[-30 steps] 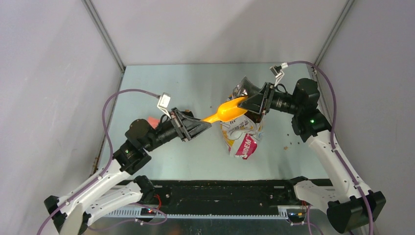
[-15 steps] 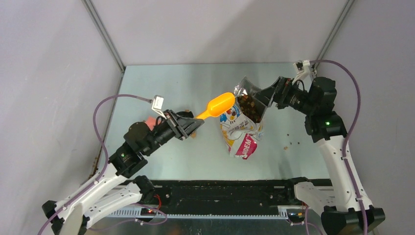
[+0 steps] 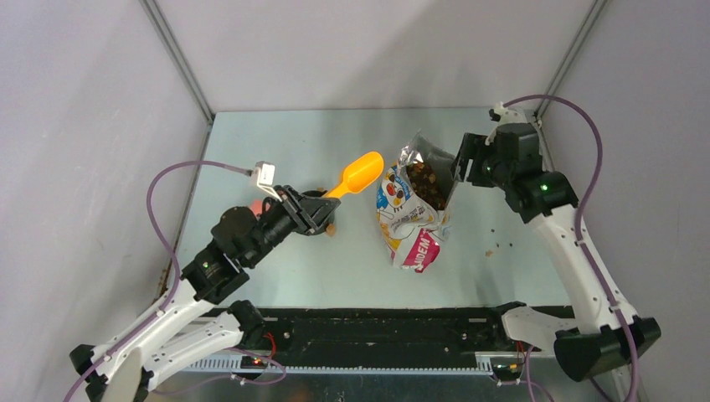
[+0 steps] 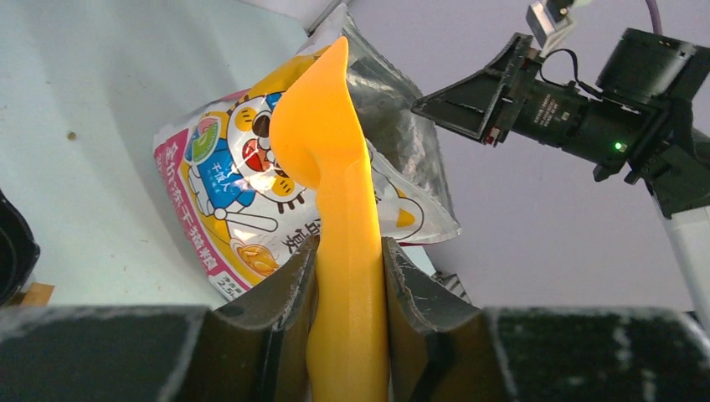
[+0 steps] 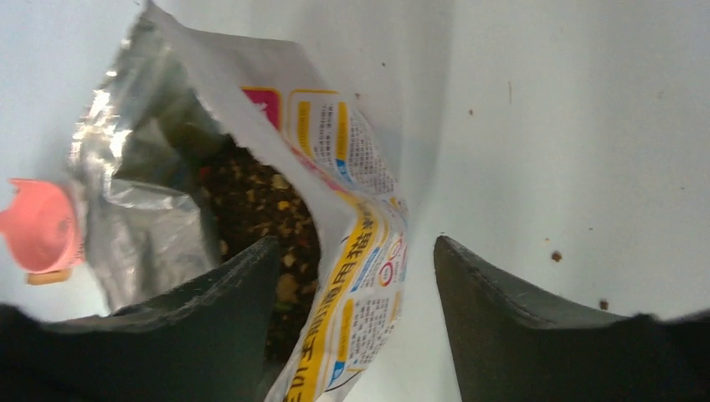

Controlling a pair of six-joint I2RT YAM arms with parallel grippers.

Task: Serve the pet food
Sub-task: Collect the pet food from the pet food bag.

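We see the left jaws clamped on the flat handle of a yellow-orange plastic scoop [image 3: 360, 174]. In the left wrist view both fingers [image 4: 280, 306] press against the handle's two sides, with only the handle's width between them. The left arm [image 3: 239, 239] holds the scoop in the air, its bowl end raised toward the bag. From above, the bowl sits just left of the bag's mouth and apart from it. The bowl is empty.

The white-and-yellow foil bag with a cartoon cat print [image 3: 410, 222] sits near the middle of the pale surface [image 3: 276, 142], its top spread wide open. The pet food [image 3: 423, 178], small brown dry kibble pellets, lies inside the bag. The right wrist view shows the pet food [image 5: 268, 209] dark against the silver lining. A few loose pellets [image 3: 494, 249] lie on the surface to the right of the bag.

The right jaws stand wide apart and grip nothing. The right arm [image 3: 536, 188] hangs them at the bag's upper right rim. In the right wrist view the bag's printed side wall runs between the two fingers [image 5: 209, 318], one on the mouth side and the other over bare surface. We cannot tell whether either finger touches the foil. A pink round plastic piece [image 5: 38, 226] shows beyond the bag's far edge.
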